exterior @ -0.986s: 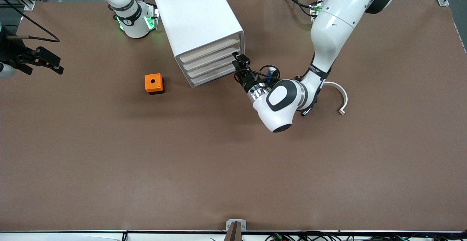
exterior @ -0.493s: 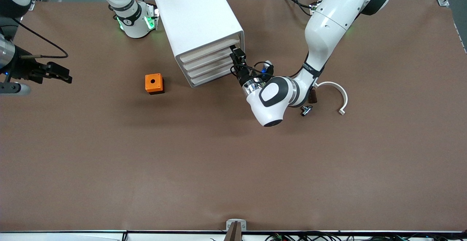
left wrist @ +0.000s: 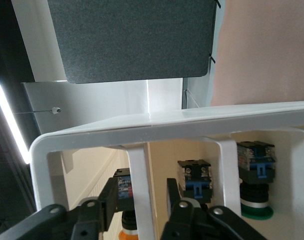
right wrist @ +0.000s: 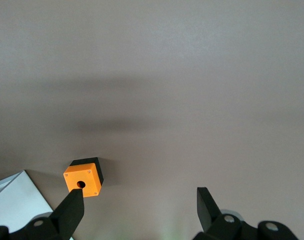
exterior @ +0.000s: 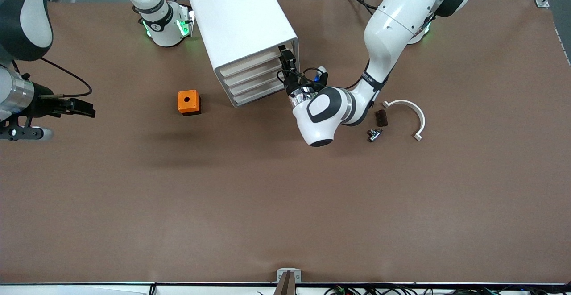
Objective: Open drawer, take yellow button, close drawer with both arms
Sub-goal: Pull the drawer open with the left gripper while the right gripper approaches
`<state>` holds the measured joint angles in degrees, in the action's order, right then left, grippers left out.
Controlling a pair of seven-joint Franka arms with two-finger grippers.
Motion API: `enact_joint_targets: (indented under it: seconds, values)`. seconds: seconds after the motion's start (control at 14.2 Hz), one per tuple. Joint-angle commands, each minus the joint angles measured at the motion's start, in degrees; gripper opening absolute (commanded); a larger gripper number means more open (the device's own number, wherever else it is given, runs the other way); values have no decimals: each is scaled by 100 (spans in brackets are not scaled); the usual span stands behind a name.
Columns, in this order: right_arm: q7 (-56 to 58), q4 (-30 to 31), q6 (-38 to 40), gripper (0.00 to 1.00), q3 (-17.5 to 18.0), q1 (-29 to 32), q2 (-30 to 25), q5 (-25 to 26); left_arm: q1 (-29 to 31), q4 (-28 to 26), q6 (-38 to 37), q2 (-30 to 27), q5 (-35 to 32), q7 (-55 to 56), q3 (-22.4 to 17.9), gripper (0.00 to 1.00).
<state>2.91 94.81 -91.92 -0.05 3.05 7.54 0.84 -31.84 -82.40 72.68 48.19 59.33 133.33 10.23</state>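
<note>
The white drawer cabinet (exterior: 243, 27) stands near the arms' bases, and its front is open, with compartments holding parts. My left gripper (exterior: 287, 61) is at the top drawer's front, at the end toward the left arm. In the left wrist view the left gripper (left wrist: 142, 194) is open, its fingers either side of a white upright bar (left wrist: 140, 175) of the drawer front without touching it. Past the bar is the button (left wrist: 128, 232) with orange cap, black body and blue bit. Two similar parts (left wrist: 194, 181) sit beside it, one green-capped (left wrist: 255, 201). My right gripper (exterior: 87, 107) is open and empty over the table at the right arm's end.
An orange cube with a round hole (exterior: 188, 102) sits nearer the front camera than the cabinet; it also shows in the right wrist view (right wrist: 83, 181). A white curved piece (exterior: 412, 112), a small dark block (exterior: 381, 117) and a small metal part (exterior: 374, 134) lie toward the left arm's end.
My left gripper has shifted a little at the cabinet front, staying at about the same height. My right arm has come farther in over the table.
</note>
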Motion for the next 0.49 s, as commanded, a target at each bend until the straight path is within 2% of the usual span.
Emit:
enact_joint_targets:
  seconds: [0.0, 0.28, 0.42]
  values:
    - [219, -218, 69, 100, 23, 73, 107, 92, -138, -40, -70, -38, 131, 132, -21, 37]
    - [123, -200, 104, 100, 31, 38, 107, 127, -218, -40, -70, -29, 114, 123, -21, 22]
    - [-428, -156, 69, 100, 58, -40, 107, -13, -183, -31, -70, -29, 114, 123, -21, 16]
